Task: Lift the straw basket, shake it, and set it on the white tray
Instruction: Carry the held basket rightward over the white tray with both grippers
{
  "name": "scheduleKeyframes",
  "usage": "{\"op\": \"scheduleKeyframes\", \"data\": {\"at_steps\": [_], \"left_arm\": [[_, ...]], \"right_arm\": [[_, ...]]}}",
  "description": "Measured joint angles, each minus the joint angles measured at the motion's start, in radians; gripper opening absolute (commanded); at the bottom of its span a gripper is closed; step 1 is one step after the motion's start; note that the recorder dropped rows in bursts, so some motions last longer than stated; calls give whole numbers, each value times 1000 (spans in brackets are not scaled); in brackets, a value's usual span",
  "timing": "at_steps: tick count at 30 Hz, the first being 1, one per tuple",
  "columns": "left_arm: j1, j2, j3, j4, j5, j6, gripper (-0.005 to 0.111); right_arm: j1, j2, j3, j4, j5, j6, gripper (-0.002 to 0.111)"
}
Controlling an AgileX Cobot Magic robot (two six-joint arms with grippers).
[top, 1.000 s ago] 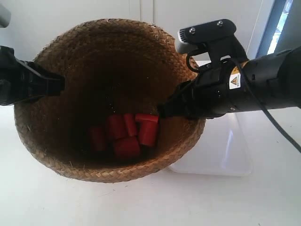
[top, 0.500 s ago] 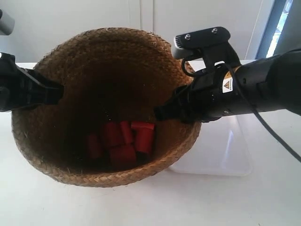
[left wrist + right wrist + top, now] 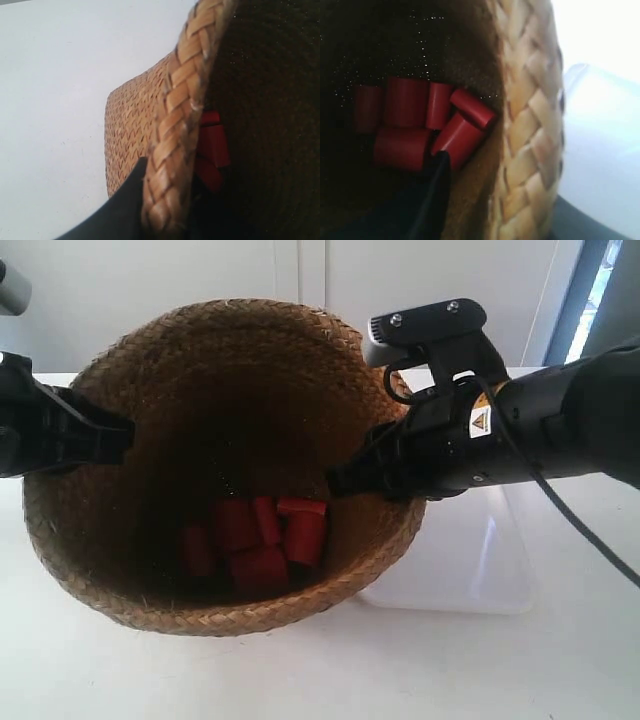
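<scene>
The straw basket hangs between my two grippers, its dark mouth tipped toward the exterior camera. My left gripper is shut on the rim at the exterior view's left. The left wrist view shows the braided rim pinched in the left gripper, one black finger on the outside. My right gripper is shut on the opposite rim, and the right gripper has one finger inside the basket. The white tray lies on the table behind the basket's right side.
Several red cylinders lie heaped in the basket's bottom, also seen as red cylinders in the right wrist view. The white table spreads around the basket. A white wall stands behind, and the tray's edge lies just beyond the rim.
The basket has sunk a little and shifted slightly left with both grippers, mostly in the first half second. The red cylinders moved along with it.
</scene>
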Motion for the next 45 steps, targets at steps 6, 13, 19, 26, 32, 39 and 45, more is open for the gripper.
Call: {"op": "scheduleKeyframes", "data": {"at_steps": [6, 13, 19, 26, 32, 39, 45], "left_arm": [[0, -5, -20, 7, 4, 0, 0], [0, -129, -137, 19, -20, -14, 0], [0, -48, -21, 45, -4, -73, 0], [17, -93, -21, 31, -17, -95, 0], [17, -93, -23, 31, -4, -93, 0], [19, -93, -16, 33, 31, -93, 0], [19, -93, -14, 33, 37, -93, 0]], "right_arm": [[0, -6, -28, 2, 25, 0, 0], [25, -214, -99, 5, -44, -17, 0], [25, -104, 14, 2, -46, 74, 0], [30, -164, -17, 12, -29, 51, 0], [30, -120, -17, 15, 43, 36, 0], [30, -108, -17, 19, 54, 35, 0], [30, -105, -17, 19, 62, 35, 0]]}}
